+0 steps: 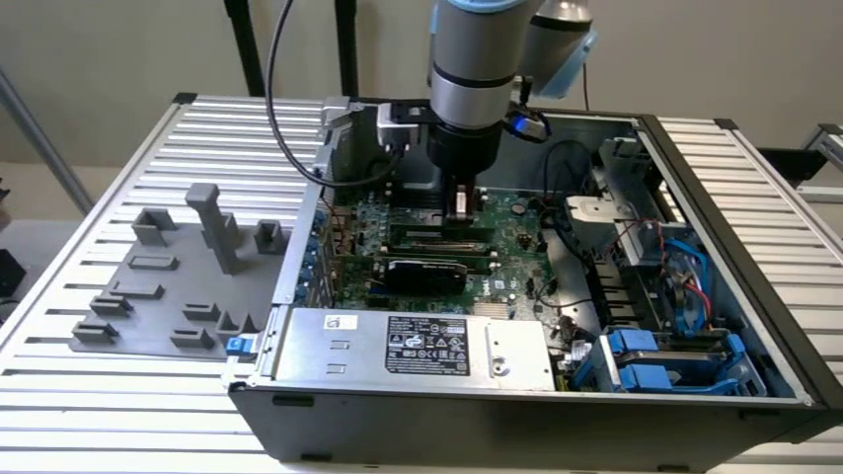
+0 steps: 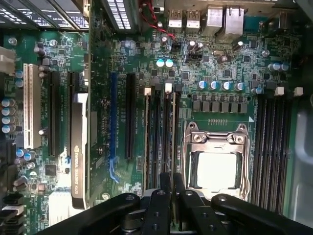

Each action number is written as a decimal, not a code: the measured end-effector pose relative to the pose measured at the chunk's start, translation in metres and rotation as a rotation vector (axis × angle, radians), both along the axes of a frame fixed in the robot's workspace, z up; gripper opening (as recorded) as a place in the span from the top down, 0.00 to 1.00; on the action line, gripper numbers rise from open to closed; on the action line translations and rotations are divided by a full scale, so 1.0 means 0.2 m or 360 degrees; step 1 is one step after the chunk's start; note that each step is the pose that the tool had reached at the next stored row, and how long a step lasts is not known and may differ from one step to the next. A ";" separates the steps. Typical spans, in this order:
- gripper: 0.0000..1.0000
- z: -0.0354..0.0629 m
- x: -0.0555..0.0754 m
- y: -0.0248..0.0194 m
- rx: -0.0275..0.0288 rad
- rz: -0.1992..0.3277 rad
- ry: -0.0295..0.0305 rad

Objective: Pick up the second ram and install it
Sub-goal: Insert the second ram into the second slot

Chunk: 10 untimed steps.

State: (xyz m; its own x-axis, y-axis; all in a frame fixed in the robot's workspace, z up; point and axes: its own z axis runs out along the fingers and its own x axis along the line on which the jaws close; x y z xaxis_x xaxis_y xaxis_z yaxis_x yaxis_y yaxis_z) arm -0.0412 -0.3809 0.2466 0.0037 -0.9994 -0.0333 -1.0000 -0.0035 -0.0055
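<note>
Slatted metal table (image 1: 79, 395) under an open case (image 1: 527, 425). Low inside it, the gripper (image 2: 172, 182) sits at the board (image 2: 230, 68), fingers drawn close together and, as far as I can judge, pinching one end of the second ram (image 2: 169, 132). That stick is held edge-up above its slot, just beside another stick (image 2: 147, 132), with the CPU (image 2: 216, 169) on its other side. The step in hand looks like placing. The ram is not yet home. Finishing calls for a straight, even push into the slot, clear of the neighbour, until the white latch (image 2: 168, 88) closes.
</note>
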 end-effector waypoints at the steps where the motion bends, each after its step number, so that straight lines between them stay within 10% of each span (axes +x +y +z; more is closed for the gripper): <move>1: 1.00 -0.009 0.00 0.000 0.00000 0.0000 0.00000; 10: 1.00 -0.058 0.00 0.000 -0.00002 0.0000 0.00013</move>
